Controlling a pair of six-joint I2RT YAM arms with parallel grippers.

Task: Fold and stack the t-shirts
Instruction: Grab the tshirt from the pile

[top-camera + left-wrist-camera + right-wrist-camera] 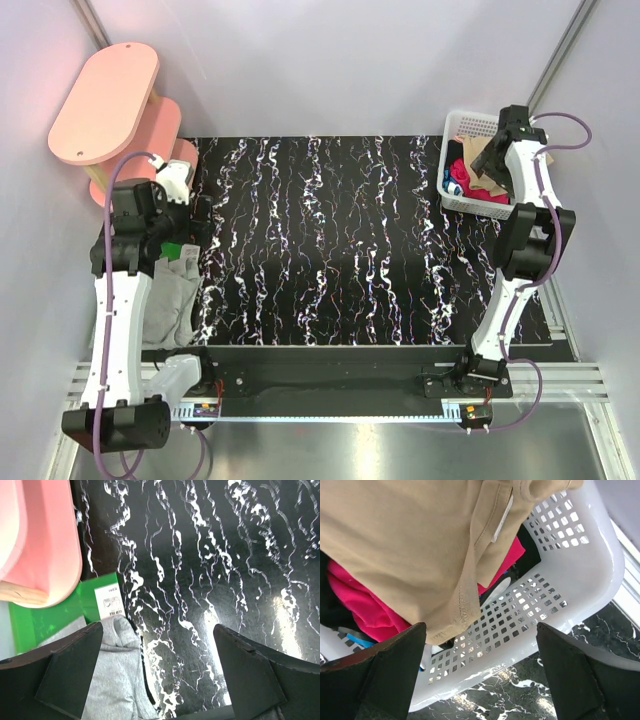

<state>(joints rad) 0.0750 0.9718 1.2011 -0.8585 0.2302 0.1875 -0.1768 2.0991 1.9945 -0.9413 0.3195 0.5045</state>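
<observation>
The right gripper (480, 630) is hovering spread wide over the white basket (590, 570), with the bunched tan t-shirt (405, 545) lying just ahead of its fingertips, while the left gripper (157, 630), also spread, is hanging over the grey t-shirt (115, 680).

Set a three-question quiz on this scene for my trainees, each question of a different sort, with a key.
1. True or false: the tan t-shirt lies in the white basket.
2. Which lies on the table by the left tool? A the grey t-shirt; B the tan t-shirt; C the white basket.
3. Fill in: the left tool and the right tool both stand ___.
Key: 1 true; 2 A; 3 open.
</observation>
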